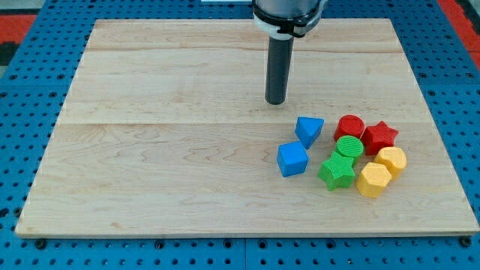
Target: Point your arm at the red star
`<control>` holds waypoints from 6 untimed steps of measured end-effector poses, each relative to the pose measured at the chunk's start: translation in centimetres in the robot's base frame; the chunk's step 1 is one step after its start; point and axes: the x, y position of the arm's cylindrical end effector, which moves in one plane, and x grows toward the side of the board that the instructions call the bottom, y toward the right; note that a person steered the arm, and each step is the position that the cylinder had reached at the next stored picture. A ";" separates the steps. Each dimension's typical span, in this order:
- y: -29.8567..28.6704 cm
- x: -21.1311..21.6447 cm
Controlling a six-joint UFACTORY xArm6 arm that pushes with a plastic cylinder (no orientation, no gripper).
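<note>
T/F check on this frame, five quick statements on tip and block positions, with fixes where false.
1. My tip touches the red star. False: it stands apart, toward the view's upper left of the cluster.
2. The blue triangle is the block nearest my tip. True.
3. The red star sits at the view's left end of the cluster. False: it is at the right end, beside the red cylinder.
4. The green star lies below the green cylinder in the view. True.
5. All blocks rest on the wooden board. True.

My arm ends in a straight dark rod (277,67) — white ring and black collar above it.
</note>
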 end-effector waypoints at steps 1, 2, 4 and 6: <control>-0.1 0.0; -0.2 0.7; -0.3 -3.9; 16.9 7.3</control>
